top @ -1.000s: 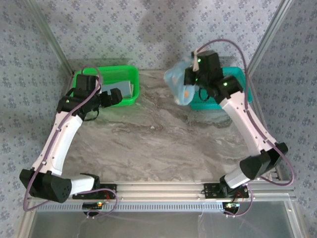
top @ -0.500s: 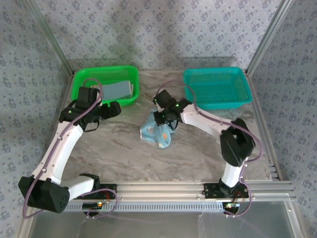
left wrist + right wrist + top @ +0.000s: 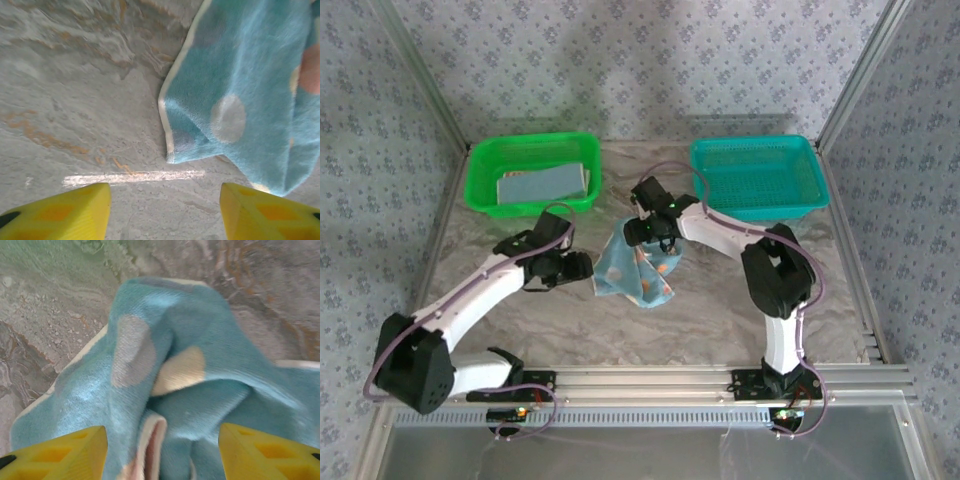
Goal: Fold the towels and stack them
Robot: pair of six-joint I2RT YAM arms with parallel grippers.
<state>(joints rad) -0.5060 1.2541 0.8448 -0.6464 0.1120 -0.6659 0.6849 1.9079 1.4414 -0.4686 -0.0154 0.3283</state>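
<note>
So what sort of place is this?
Probably a robot lab cell: left arm and right arm bolted to an aluminium rail, patterned panels around the table.

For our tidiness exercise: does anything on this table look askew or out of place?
The spotted light blue towel lies crumpled on the marble tabletop, bunched over itself instead of flat. The folded cloth in the green basket looks tidy.

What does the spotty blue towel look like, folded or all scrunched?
Scrunched, not folded. The spotted towel lies in a rumpled heap on the table, its edges bunched and overlapping unevenly.
</note>
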